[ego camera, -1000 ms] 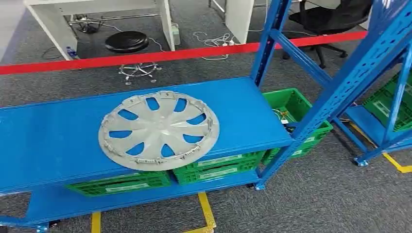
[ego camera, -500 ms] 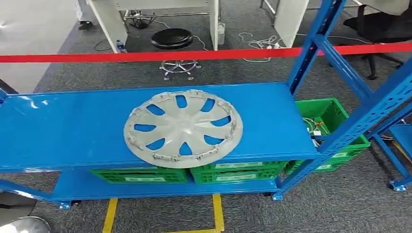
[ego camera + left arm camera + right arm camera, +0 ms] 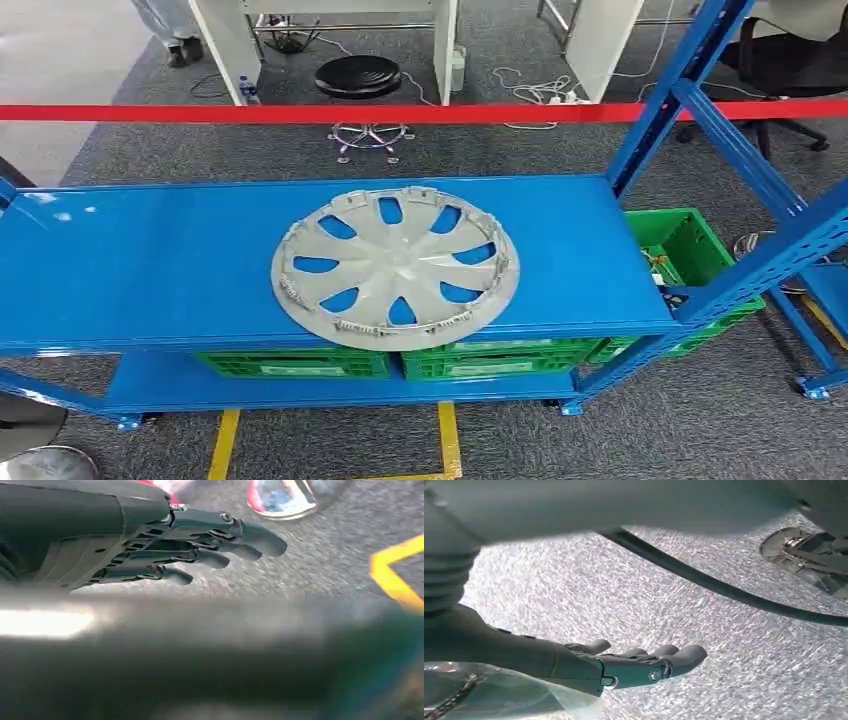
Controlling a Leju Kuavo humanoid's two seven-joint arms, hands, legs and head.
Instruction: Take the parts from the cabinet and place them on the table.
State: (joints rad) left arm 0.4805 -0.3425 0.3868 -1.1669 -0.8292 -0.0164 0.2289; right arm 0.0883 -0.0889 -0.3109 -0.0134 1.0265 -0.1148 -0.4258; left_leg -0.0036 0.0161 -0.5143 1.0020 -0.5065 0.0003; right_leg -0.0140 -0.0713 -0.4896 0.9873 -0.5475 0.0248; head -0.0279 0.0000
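head: high, looking down at blue shelf (image 3: 150,270) | wrists: close behind hands, facing carpet

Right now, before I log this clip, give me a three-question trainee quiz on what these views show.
1. True or false: the grey wheel cover lies flat on the blue shelf, with neither hand touching it.
2. Multiple choice: what sits on the level below that shelf? A) green crates B) cardboard boxes C) a toolbox
3. Fill in: the left hand and right hand both hang over grey ____, holding nothing.

Key: 1 true; 2 A; 3 carpet.
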